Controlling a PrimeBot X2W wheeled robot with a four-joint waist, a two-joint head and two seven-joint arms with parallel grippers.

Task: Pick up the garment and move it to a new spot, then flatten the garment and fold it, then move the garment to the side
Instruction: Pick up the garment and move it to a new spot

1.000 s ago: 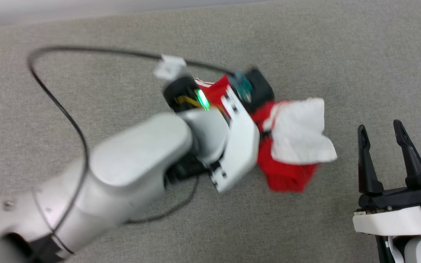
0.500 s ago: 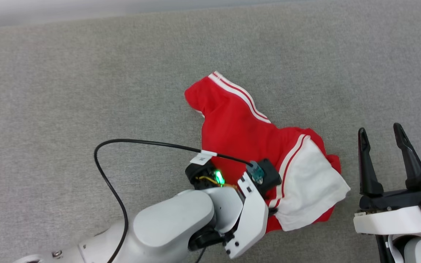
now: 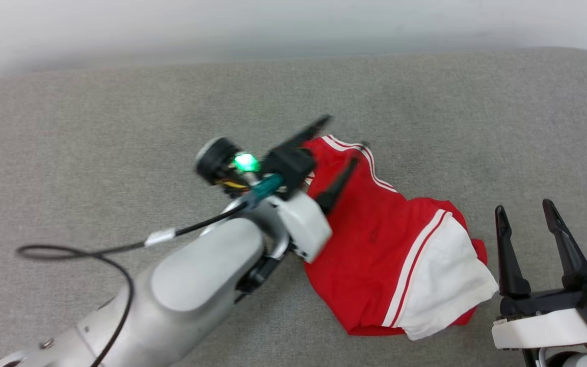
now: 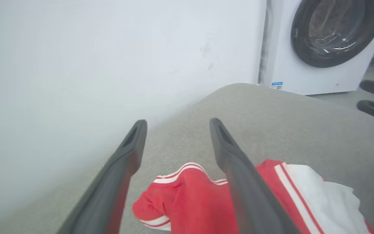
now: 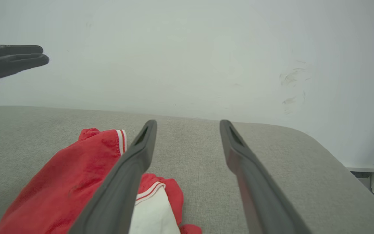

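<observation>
Red garment [image 3: 375,239] bunched up on the grey table [image 3: 120,127], a bit right of the middle. Long way of it running from far left to near right: striped edge at the far left end, white sleeve at the near right end. Left tool [image 3: 343,140] up over the far left end, fingers wide apart, nothing between them. Hard to tell from the head view whether touching the cloth or just above it. Right tool [image 3: 524,206] just right of the white sleeve, fingers wide apart too, holding nothing, pointing far. So one end of the garment close to each tool: striped end for the left, sleeve end for the right. Most likely next: spreading it flat, with a pull along that long way. In the left wrist view, red striped end lying low between the left tool's fingers, and a washing machine [image 4: 330,42] past the table edge. In the right wrist view, garment off to the left of the right tool's fingers, bare table straight ahead, so probably a turn left needed to reach it.
</observation>
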